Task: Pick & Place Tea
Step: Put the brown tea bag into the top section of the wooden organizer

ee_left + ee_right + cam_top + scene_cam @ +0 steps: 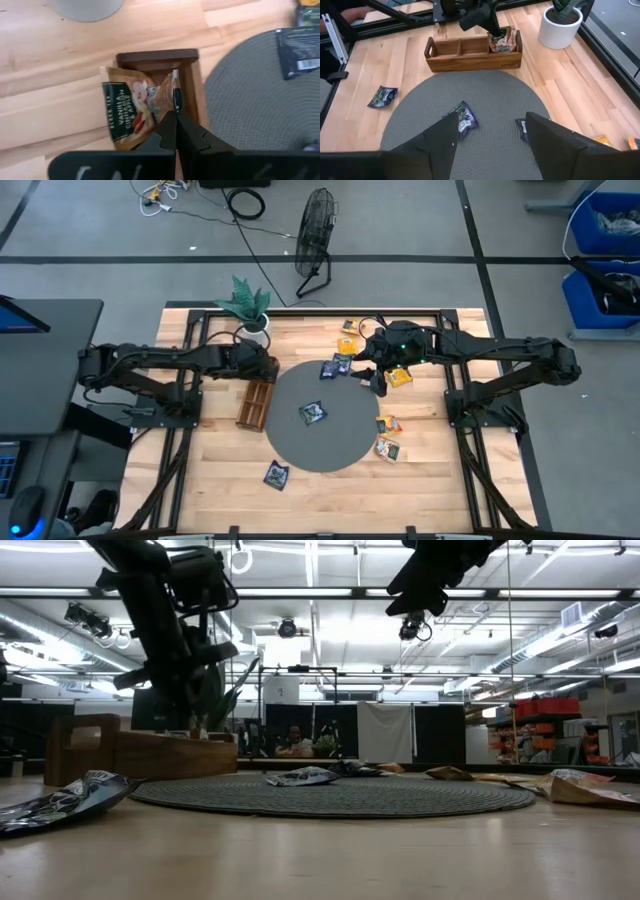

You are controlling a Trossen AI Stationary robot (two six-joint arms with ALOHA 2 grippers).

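Note:
My left gripper (265,370) is over the far end of the long wooden tray (254,405) and is shut on a tan-and-green tea sachet (125,112). My right gripper (492,145) is open and empty above the far right edge of the round grey mat (320,445). One dark sachet (313,414) lies flat on the mat's middle and two more overlap at its far edge. A fourth dark sachet (276,475) lies on the table near the front. Several yellow-orange sachets (388,448) lie on the table right of and beyond the mat. My left gripper pinches a crumpled edge of the sachet (161,102) between its two shut fingers (167,130). The fingers come from above, pointing down. The sachet stands tilted in the tray's end compartment (502,42), its top above the tray's wall.
A white pot with a green plant (252,315) stands just beyond the tray's far end. The tray's other two compartments (460,46) show nothing in them. Bare wood lies at the table's near side. A black fan (315,240) stands on the floor behind the table.

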